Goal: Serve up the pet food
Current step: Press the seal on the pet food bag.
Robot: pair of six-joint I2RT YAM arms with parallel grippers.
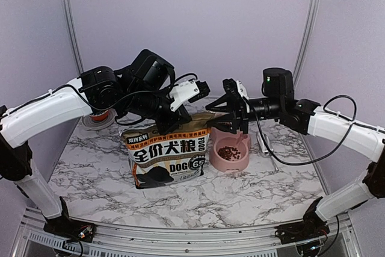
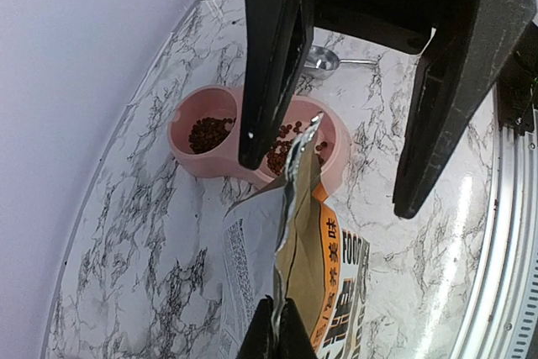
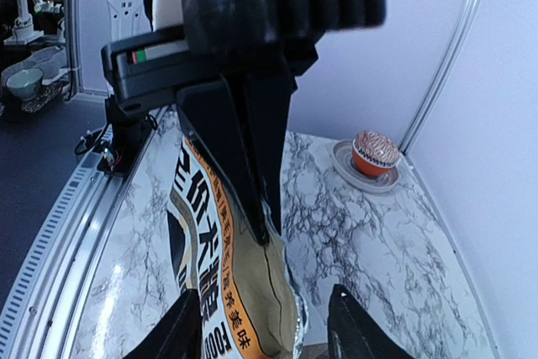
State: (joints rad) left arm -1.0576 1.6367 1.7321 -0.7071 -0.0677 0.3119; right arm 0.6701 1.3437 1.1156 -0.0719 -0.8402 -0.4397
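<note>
The brown-and-black dog-food bag (image 1: 167, 157) stands upright at the table's middle. My left gripper (image 2: 280, 313) is shut on the bag's (image 2: 324, 266) flattened top edge right of its middle. My right gripper (image 3: 265, 292) is open, its fingers straddling the right end of the bag's (image 3: 210, 250) top edge, apart from it on both sides. Pet food (image 1: 228, 151) lies as dark kibble in a pink double bowl (image 1: 240, 164) just right of the bag. In the left wrist view both wells of that bowl (image 2: 189, 161) hold kibble (image 2: 210, 132).
A metal scoop (image 2: 324, 60) lies on the marble beyond the bowl. An orange bowl with a reddish mesh ball (image 3: 374, 153) sits on a small dish at the back left corner (image 1: 96, 118). A metal rail (image 1: 180, 233) runs along the table's near edge.
</note>
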